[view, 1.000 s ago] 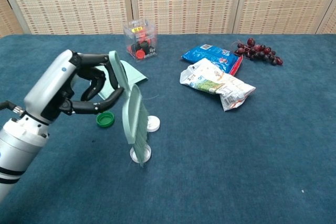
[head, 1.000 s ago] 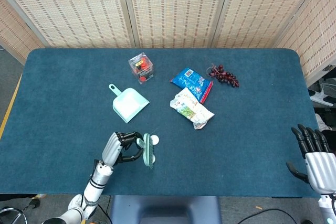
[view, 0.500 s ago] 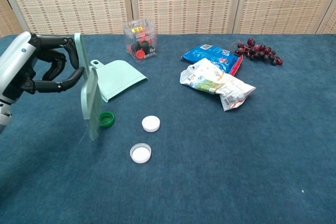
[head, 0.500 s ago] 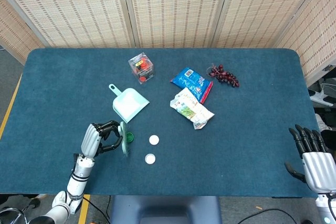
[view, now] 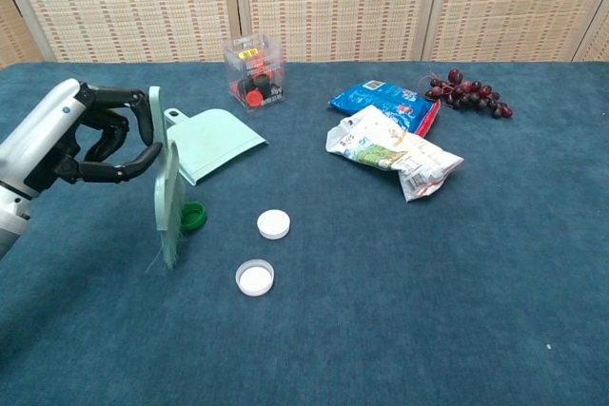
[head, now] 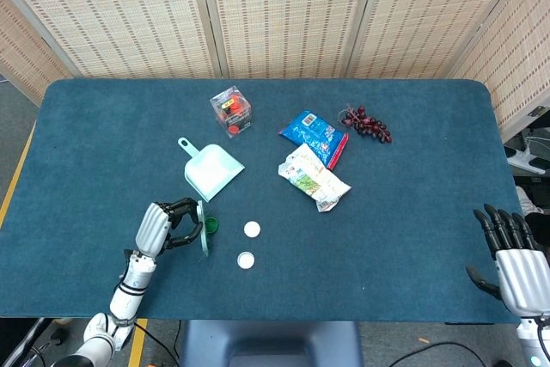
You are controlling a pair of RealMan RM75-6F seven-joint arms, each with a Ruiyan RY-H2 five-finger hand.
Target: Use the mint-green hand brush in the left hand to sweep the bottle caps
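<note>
My left hand (head: 159,226) (view: 71,138) grips the handle of the mint-green hand brush (head: 203,228) (view: 166,187), which hangs bristles down just left of a green bottle cap (head: 210,226) (view: 193,217). Two white caps lie to its right: one (head: 251,229) (view: 274,224) further from me and one (head: 246,259) (view: 255,279) nearer the front edge. A mint-green dustpan (head: 210,169) (view: 209,144) lies behind the brush. My right hand (head: 516,262) sits at the table's front right corner, fingers spread, holding nothing.
A clear box with red contents (head: 231,110) (view: 255,72) stands behind the dustpan. A blue snack bag (head: 311,132) (view: 385,104), a white-green packet (head: 314,179) (view: 392,154) and dark grapes (head: 368,125) (view: 468,93) lie right of centre. The blue table (head: 395,212) ends near the hands.
My left hand carried the brush leftward from over the white caps to the left of the green cap, then lowered it slightly. The right hand barely moved.
</note>
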